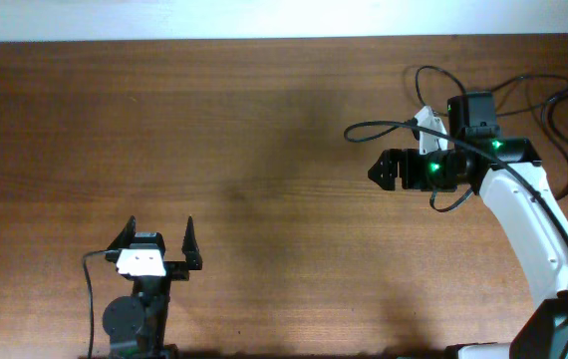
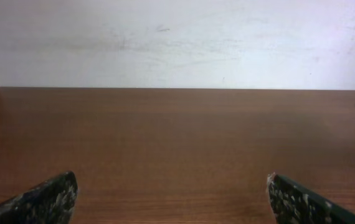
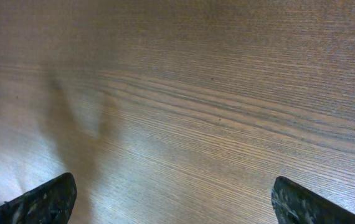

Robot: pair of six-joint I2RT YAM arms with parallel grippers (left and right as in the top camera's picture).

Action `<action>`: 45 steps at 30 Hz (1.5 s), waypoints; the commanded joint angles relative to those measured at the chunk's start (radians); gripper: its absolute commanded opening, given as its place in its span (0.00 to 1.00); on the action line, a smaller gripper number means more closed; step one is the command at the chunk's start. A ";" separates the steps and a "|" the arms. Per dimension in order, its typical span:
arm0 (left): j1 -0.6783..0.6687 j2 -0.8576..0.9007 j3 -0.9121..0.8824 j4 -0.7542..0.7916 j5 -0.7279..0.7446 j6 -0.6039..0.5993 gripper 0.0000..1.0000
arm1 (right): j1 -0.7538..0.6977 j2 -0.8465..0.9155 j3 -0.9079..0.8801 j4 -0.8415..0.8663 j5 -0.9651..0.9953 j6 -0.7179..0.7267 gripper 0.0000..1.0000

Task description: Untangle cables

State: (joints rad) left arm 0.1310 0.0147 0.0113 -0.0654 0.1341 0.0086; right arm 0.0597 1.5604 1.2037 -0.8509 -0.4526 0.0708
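Note:
Thin black cables (image 1: 548, 105) lie in loose loops at the far right of the wooden table (image 1: 284, 130), behind and beside my right arm; no plug ends can be made out. My right gripper (image 1: 374, 172) points left over bare wood, away from those loops, open and empty; the right wrist view (image 3: 174, 186) shows only wood grain between its fingers. My left gripper (image 1: 158, 227) is at the near left, open and empty, facing the far wall in the left wrist view (image 2: 170, 186). No cable shows in either wrist view.
A black wire (image 1: 364, 127) arcs out from my right wrist towards the table's middle; it seems fixed to the arm. A white wall (image 2: 177, 43) borders the table's far edge.

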 commanded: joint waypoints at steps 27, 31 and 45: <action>-0.004 -0.010 -0.002 -0.007 0.000 0.023 0.99 | 0.005 -0.313 -0.241 0.214 0.304 -0.067 0.99; -0.004 -0.010 -0.002 -0.007 0.000 0.023 0.99 | 0.005 -0.444 -0.270 0.238 0.334 -0.067 0.99; -0.004 -0.010 -0.002 -0.007 0.000 0.023 0.99 | 0.005 -1.110 -1.138 1.227 0.194 -0.067 0.99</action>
State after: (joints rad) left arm 0.1310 0.0109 0.0113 -0.0650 0.1337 0.0124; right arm 0.0601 0.5152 0.1516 0.2989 -0.2314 0.0032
